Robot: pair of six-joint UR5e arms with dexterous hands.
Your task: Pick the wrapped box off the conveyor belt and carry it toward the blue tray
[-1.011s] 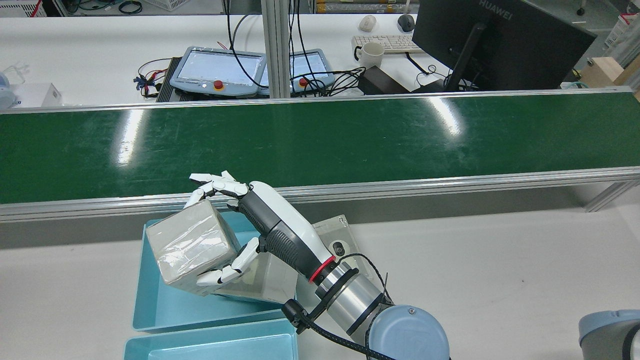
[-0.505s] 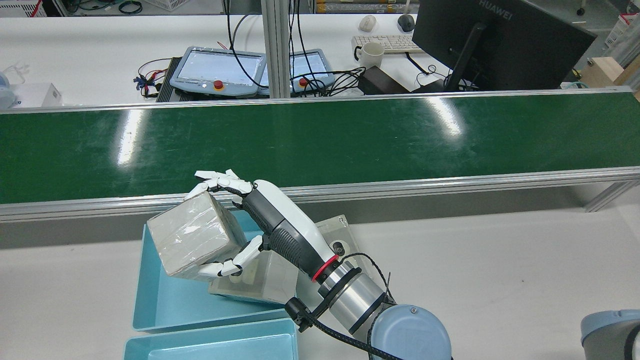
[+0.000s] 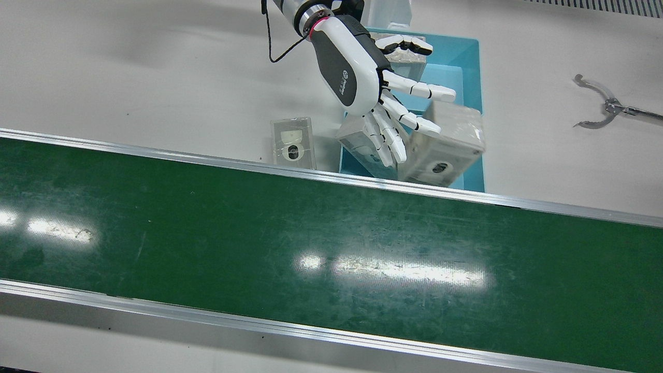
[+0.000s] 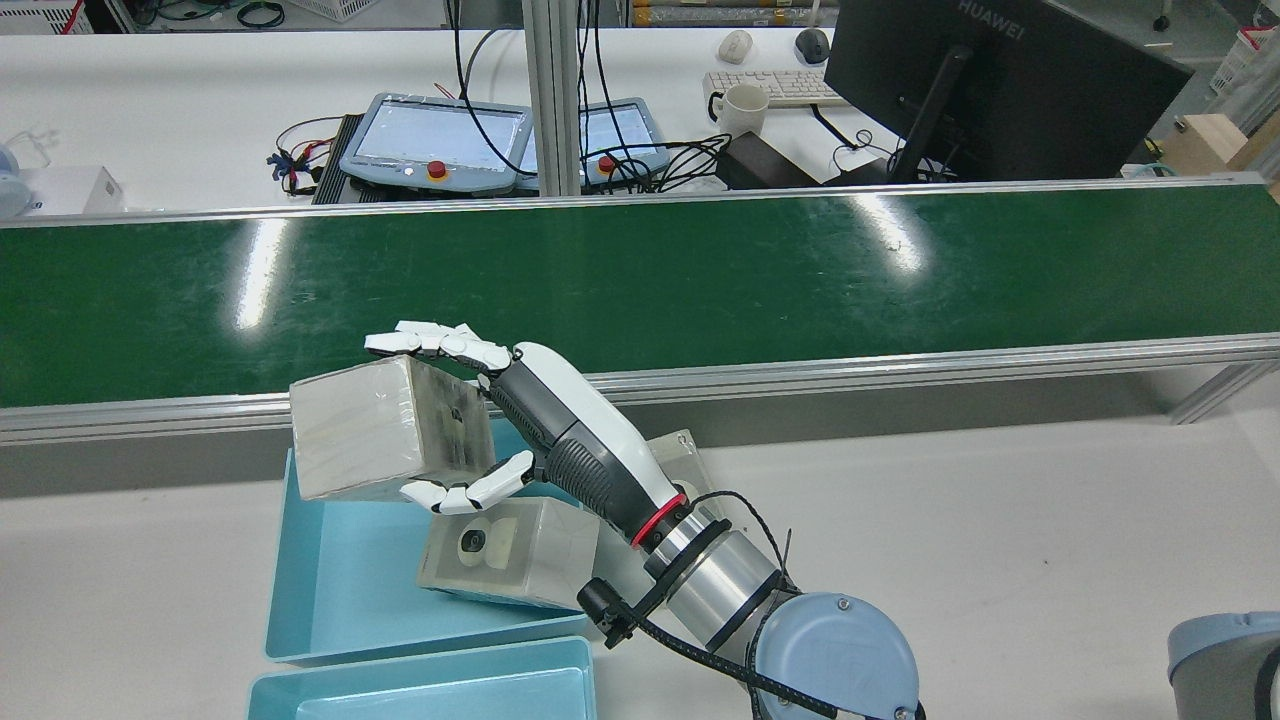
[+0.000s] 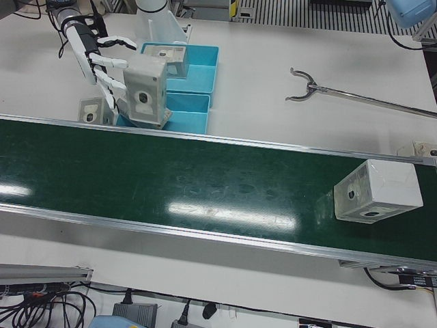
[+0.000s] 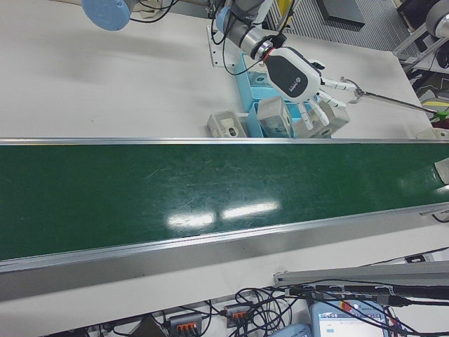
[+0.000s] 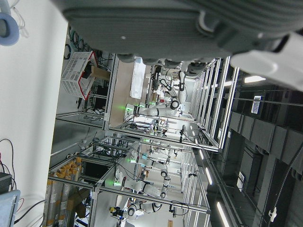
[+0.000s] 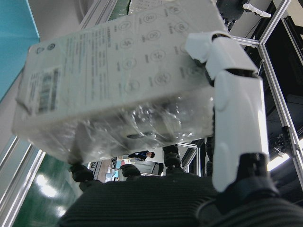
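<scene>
Clamping the wrapped box [image 4: 370,430] in my right hand [image 4: 530,420], I hold it in the air just on the near side of the conveyor belt [image 4: 700,280], above the far end of the blue tray [image 4: 330,600]. My fingers [image 4: 430,342] lie along the belt-facing side of the box and my thumb [image 4: 470,492] presses from the opposite side, so the box sits tilted against my palm, clear of both belt and tray. Another wrapped box [image 4: 510,560] lies in the tray beneath my wrist, and a third one [image 5: 375,191] rides the belt well off to the side. A second blue tray [image 4: 420,690] stands on the bench [image 4: 1000,550] beside the first. Of my left hand [image 7: 189,28] only the dark housing shows, and I cannot tell how its fingers stand.
</scene>
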